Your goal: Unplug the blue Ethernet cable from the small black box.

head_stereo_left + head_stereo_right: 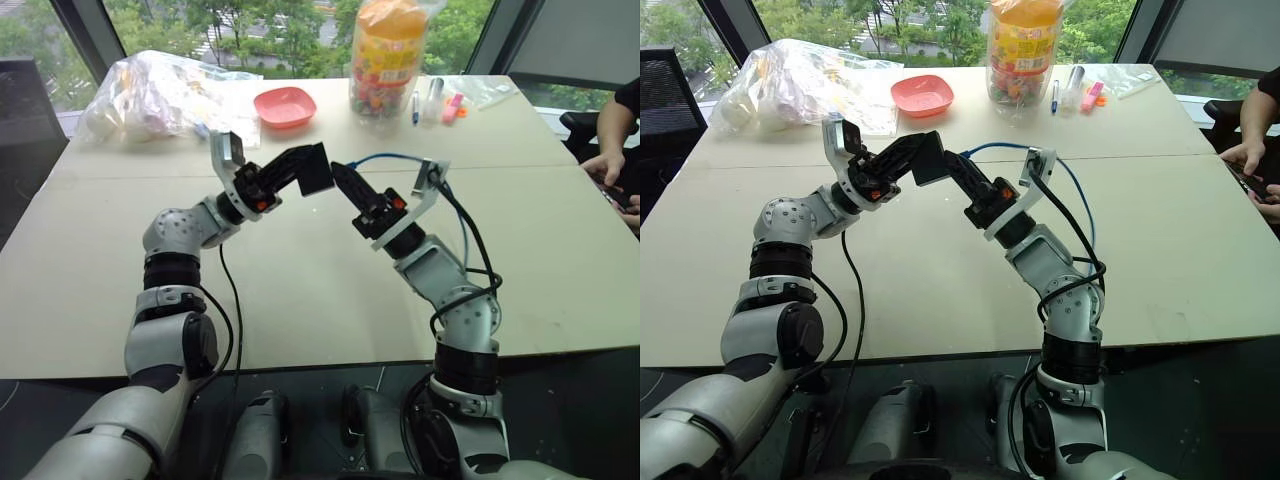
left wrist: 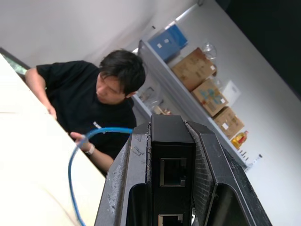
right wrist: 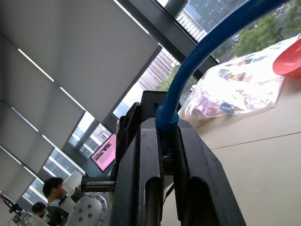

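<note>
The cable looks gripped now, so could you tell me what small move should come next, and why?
Probably draw the right gripper away from the box: it is shut on the cable near its end, while the left gripper clamps the box.

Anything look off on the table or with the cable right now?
Nothing stands out. The left gripper holds the small black box; the right gripper is shut on the blue cable. The red bowl sits upright.

head eyes overlook table; wrists view close.
</note>
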Robot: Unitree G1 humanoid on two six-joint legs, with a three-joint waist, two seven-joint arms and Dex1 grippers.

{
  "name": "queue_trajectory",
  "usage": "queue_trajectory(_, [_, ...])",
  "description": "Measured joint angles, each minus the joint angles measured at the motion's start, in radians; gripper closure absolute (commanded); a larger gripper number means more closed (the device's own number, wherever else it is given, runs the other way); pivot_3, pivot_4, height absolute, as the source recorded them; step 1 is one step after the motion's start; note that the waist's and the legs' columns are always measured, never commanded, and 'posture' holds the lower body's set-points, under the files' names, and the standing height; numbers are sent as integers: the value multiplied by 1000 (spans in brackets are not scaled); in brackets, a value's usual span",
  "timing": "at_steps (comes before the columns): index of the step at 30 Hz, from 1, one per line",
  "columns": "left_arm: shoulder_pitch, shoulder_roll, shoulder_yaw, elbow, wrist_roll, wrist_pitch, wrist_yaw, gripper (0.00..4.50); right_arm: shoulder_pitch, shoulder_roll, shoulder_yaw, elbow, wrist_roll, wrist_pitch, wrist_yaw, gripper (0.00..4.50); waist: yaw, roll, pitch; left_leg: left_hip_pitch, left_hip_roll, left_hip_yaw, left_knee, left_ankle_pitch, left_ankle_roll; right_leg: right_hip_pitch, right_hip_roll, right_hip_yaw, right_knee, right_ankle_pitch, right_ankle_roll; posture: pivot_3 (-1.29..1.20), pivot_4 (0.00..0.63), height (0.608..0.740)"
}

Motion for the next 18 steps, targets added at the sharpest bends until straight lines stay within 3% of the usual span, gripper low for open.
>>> queue_trajectory(10, [0,20,1,30,-4,-29,21,4002,-23,11,-2,62,35,-20,-46,4487,-1,0,0,0,0,0,0,0,0,0,0,0,0,0,0,0,150,740])
queue_trajectory(15, [-1,166,39,47,-12,-39,20,4002,-49,-103,-128,147,50,-53,-81,4487,0,0,0,-2,0,0,0,0,0,-1,0,0,-1,0,0,0,150,740])
queue_trajectory(18, [-4,201,55,57,-12,-67,13,4002,-59,-154,-164,195,48,-59,-78,4487,2,0,0,-2,0,0,-1,0,0,-2,-1,0,-1,0,0,0,150,740])
